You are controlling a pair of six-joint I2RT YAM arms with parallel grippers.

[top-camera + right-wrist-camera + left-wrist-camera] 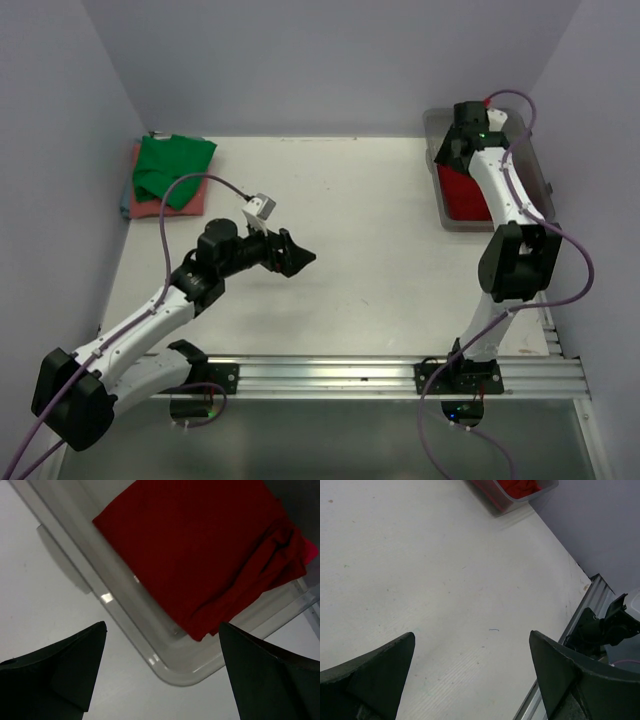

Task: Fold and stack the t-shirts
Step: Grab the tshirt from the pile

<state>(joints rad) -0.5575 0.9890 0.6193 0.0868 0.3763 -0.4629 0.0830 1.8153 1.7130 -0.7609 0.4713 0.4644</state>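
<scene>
A folded green t-shirt [172, 165] lies on a salmon pink t-shirt [155, 208] at the table's back left corner. A dark red t-shirt [466, 196] lies crumpled in the clear plastic tub [447, 213] at the back right; it also shows in the right wrist view [200, 545] and the left wrist view [519, 486]. A bright pinkish-red scrap [310, 554] peeks out beside it. My right gripper [162, 626] is open and empty, hovering over the tub's corner [170, 667]. My left gripper [472, 634] is open and empty above the bare table middle [296, 256].
The white table [370, 240] is walled on three sides. A metal rail [400, 372] with both arm bases runs along the near edge. The right arm's base [600, 630] shows in the left wrist view beyond the table edge.
</scene>
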